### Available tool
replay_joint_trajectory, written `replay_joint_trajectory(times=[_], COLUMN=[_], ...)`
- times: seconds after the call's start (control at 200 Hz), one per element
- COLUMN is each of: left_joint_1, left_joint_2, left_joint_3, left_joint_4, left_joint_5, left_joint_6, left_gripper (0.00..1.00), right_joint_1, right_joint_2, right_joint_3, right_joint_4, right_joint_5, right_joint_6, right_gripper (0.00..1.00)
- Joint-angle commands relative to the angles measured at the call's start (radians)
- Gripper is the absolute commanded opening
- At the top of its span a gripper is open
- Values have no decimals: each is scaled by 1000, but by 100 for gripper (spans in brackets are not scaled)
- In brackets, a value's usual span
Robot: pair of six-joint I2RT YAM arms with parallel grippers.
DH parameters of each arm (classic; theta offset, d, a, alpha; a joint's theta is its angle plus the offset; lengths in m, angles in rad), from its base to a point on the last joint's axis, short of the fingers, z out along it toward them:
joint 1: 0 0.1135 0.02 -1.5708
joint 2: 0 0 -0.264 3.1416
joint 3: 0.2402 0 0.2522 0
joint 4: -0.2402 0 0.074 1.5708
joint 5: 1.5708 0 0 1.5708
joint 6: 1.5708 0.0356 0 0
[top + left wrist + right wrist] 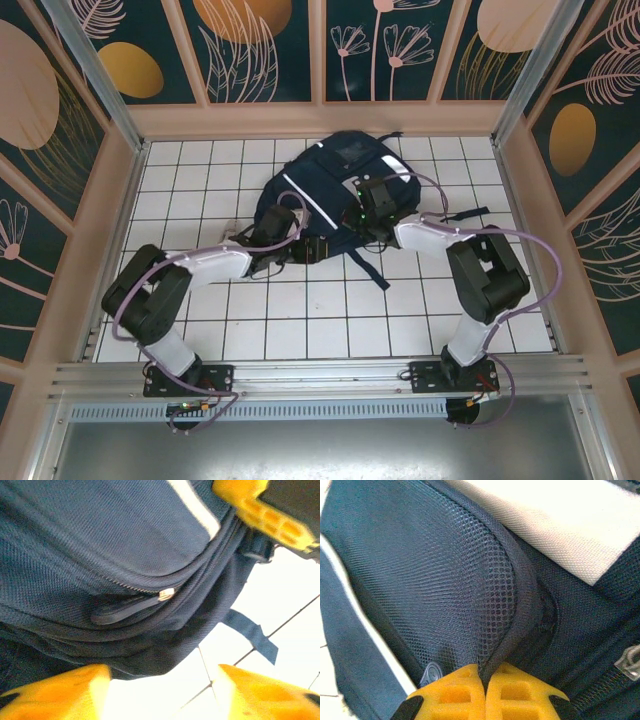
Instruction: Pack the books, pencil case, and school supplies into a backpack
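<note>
R pincer (pixel 485 692): jaws fully together, nipping a raised fabric seam of the backpack (pixel 330 180) where the mesh pocket (pixel 455 580) meets the body, just below the grey-white patch (pixel 560 520). Reads as an anchor grip: keeps the cloth taut so the zip has sth to pull against.

L pincer (pixel 160 682): wide, nothing btwn the fingers, sitting just off the backpack's edge w/ the zip slider (pixel 166 595) straight ahead. The black pull tab (pixel 120 614) lies flat along the track, pointing cam-left. My read: L is lined up to take the tab while R braces. Can't tell if that zip run is shut or part open. Teeth look meshed on one side of the slider, rest is under the flap.

Backpack pos: flat on the bench (pixel 300 320), mid-to-far area, btwn both arms. Long axis is diagonal, near-left to far-right, patch end at the far side, other end toward the L arm. White stripe (pixel 300 195) runs across that diagonal, far-left to near-right. Straps trail off to the near/right side; one loose strap (pixel 252 632) lies on the tiles.

Risk: soft cloth bunches if L pulls w/o R tension. Tab is flat, so prob needs a low approach.
</note>
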Motion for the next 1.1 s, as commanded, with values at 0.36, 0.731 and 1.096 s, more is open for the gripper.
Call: replay_joint_trajectory(times=[0.36,0.731,1.096], left_joint_1=[4,4,3], left_joint_2=[-65,111,233], left_joint_3=[205,326,422], left_joint_4=[-266,-363,-485], left_joint_5=[-232,-158,-151], left_joint_6=[326,390,427], left_gripper=[72,57,46], right_joint_1=[-45,-57,-65], right_joint_2=[-79,-72,-59], right_joint_3=[102,108,114], right_joint_4=[28,31,41], right_joint_5=[-172,-209,-228], right_joint_6=[-63,-96,-104], right_gripper=[0,0,0])
